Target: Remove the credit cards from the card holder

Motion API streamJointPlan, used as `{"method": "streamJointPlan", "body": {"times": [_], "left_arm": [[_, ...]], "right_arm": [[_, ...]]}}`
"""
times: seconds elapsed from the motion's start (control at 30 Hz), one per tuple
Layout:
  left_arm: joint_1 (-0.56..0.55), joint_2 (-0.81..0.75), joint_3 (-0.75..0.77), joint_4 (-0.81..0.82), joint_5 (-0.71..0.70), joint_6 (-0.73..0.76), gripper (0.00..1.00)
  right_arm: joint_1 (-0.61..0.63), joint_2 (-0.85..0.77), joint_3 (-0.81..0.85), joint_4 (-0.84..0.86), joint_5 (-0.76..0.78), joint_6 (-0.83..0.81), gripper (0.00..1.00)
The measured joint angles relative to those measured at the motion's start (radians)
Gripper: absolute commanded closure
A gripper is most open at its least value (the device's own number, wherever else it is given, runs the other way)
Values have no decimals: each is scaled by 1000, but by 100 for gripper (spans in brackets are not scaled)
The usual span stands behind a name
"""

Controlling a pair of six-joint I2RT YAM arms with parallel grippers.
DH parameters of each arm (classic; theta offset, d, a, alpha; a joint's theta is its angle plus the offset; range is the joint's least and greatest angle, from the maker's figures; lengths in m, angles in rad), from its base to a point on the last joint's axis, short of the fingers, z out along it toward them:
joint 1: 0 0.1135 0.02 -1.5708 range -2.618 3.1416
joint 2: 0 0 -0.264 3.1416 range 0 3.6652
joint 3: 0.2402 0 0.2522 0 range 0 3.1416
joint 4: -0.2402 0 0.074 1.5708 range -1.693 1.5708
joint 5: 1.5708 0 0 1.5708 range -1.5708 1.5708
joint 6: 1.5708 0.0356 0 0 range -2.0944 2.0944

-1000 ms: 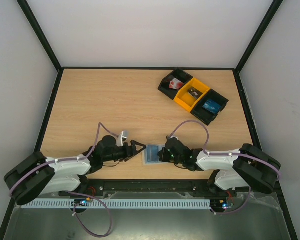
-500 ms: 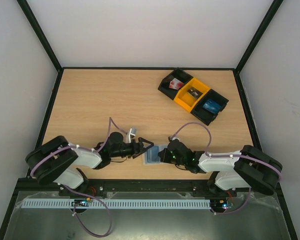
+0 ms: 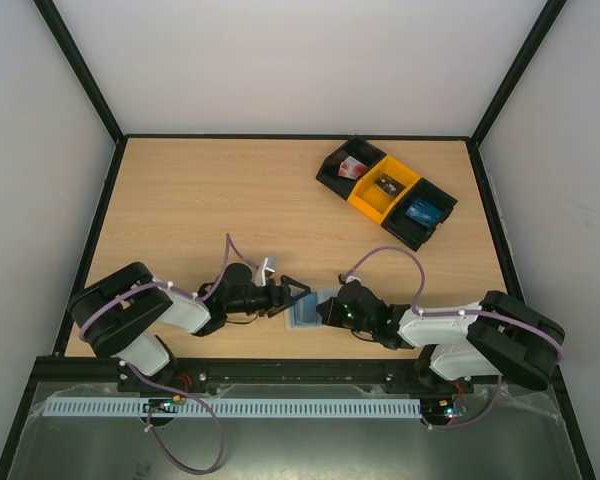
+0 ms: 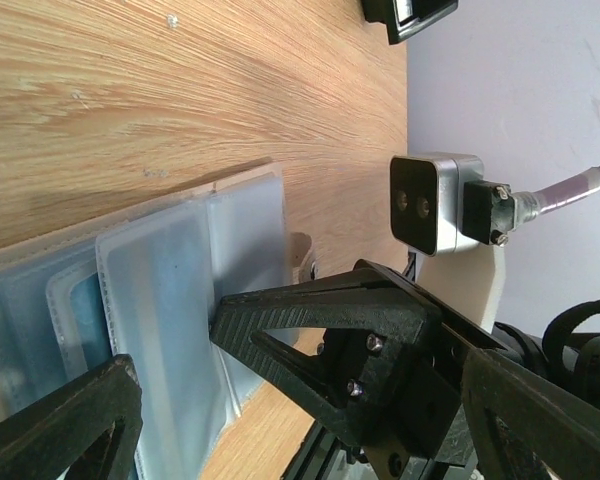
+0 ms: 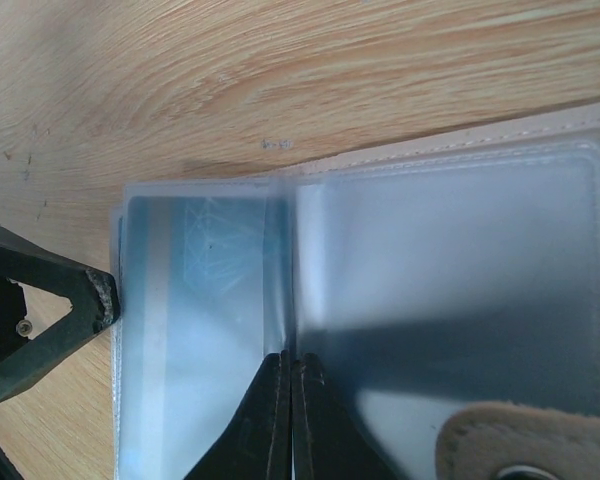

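Seemingly only partway: one credit card (image 5: 205, 290) sits inside the card holder (image 3: 307, 309), which lies flat near the front edge of the desk (image 3: 230, 200), between both tools. The right tool (image 3: 325, 310) is closed tight with its tips on the holder's middle fold, while the left tool (image 3: 300, 297) gapes wide, empty, at the holder's left edge. The wood beyond the holder leaves room to draw the card out.

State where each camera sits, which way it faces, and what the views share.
Top external: above and behind, looking down on the wooden table; both arms show.
Left wrist: low over the table, facing the translucent blue-grey plastic card holder; open left gripper shows.
Right wrist: close above the holder; shut right gripper shows.
Shared: all three see the holder.
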Motion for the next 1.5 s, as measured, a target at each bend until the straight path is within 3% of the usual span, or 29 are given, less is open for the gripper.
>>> {"method": "streamJointPlan", "body": {"times": [0.37,0.83,1.1,1.5], "left_arm": [[0,-35,2,-87,-31,61,12],[0,-18,28,-100,-14,82,22],[-6,-17,40,-75,11,70,23],[-42,85,75,63,76,-13,24]], "right_arm": [[0,28,-10,58,-2,6,98],[0,32,-15,75,-2,14,98],[0,21,-14,69,-5,15,90],[1,-179,-12,-166,84,14,82]]}}
